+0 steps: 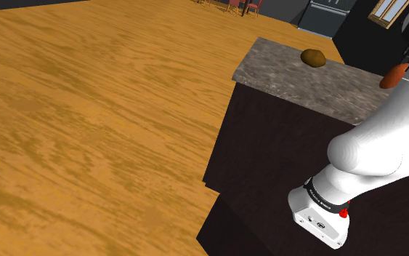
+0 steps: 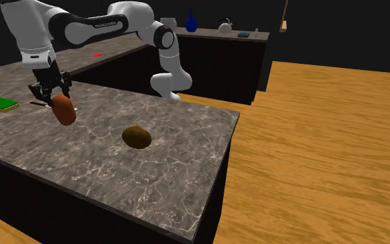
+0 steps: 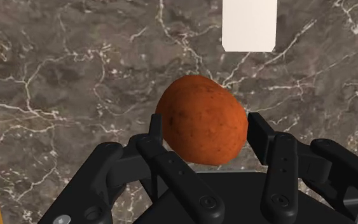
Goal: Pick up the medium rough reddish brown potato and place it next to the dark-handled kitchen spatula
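Dark veined stone counter lies below the black gripper, whose fingers are closed partway on the reddish brown potato, held clear of the surface; the pickup looks done, and setting it beside the white blade, seemingly the spatula's, remains.
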